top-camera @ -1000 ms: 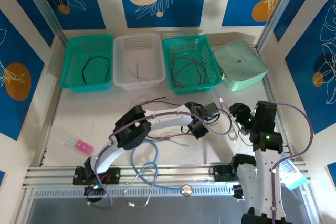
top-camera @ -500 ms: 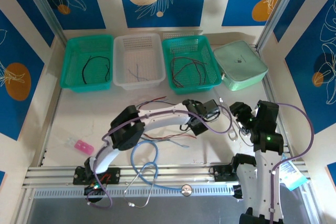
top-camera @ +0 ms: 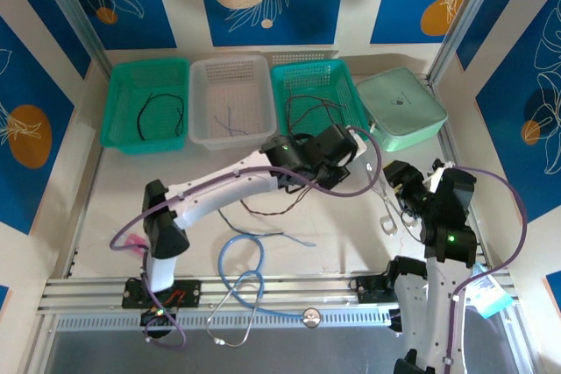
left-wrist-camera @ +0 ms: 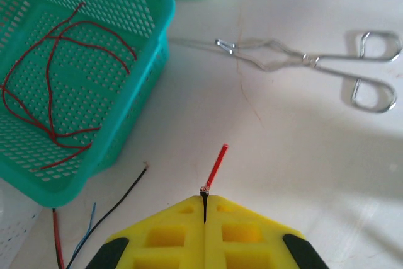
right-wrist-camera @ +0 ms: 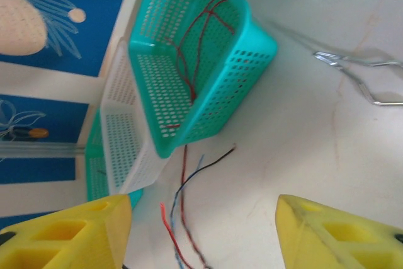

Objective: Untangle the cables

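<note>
No text, label, brand or number can be read. A small dark mark is seen on the pale green case (top-camera: 405, 118), too small to be made out.

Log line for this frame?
left gripper: fingers shut on red cable | right gripper: fingers open, empty | tongs on table

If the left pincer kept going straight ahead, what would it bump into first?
Probably the metal tongs lying on the table ahead of the left pincer, shut on a red cable. It might pass above them.
</note>
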Controlling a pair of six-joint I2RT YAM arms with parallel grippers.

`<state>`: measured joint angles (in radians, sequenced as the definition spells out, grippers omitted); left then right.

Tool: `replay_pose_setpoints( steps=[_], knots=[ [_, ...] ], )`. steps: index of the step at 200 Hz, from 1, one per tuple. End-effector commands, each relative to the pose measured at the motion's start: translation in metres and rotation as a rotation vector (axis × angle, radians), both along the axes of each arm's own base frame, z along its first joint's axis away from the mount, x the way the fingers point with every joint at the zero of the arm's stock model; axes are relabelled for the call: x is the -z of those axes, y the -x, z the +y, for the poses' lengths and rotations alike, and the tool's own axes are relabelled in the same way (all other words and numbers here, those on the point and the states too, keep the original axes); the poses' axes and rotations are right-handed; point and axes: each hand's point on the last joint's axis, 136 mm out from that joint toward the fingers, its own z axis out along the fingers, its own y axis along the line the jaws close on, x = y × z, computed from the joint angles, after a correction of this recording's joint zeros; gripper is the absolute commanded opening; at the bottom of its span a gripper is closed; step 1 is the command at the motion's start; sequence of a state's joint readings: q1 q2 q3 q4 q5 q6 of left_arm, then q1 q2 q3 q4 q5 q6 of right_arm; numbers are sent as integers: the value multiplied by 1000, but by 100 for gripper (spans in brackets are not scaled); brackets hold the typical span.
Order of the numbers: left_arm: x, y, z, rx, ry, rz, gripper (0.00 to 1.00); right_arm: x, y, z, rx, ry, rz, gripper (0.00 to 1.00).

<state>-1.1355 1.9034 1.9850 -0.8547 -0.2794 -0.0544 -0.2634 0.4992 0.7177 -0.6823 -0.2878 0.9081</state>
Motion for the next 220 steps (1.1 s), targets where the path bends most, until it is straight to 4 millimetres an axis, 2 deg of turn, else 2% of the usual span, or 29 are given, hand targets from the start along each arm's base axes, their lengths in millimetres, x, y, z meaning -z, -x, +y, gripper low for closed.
replay_pose_setpoints(
  steps=[1, 22, 75, 98, 141, 165, 186, 220],
  knots=[
    [-29, -2, 15, -27, 112, 95, 0, -36, 3, 21, -111, -66, -114, 64],
    [-38, -4, 22, -47, 206, 187, 0, -43, 3, 37, -190, -144, -148, 65],
    [-59, -7, 35, -63, 315, 207, 0, -30, 7, 75, -364, -99, -183, 63],
    [-64, -7, 43, -72, 327, 209, 0, -26, -1, 95, -403, -40, -222, 63],
    [-69, -5, 57, -92, 346, 204, 0, -14, -21, 146, -529, 34, -238, 61],
    [-71, -4, 65, -107, 350, 202, 0, -18, -37, 170, -584, 40, -269, 59],
    [-76, -2, 70, -111, 363, 201, 0, -26, -47, 184, -621, 37, -305, 59],
    [-82, -2, 77, -121, 389, 204, 0, -40, -50, 200, -700, 4, -360, 57]
  ],
)
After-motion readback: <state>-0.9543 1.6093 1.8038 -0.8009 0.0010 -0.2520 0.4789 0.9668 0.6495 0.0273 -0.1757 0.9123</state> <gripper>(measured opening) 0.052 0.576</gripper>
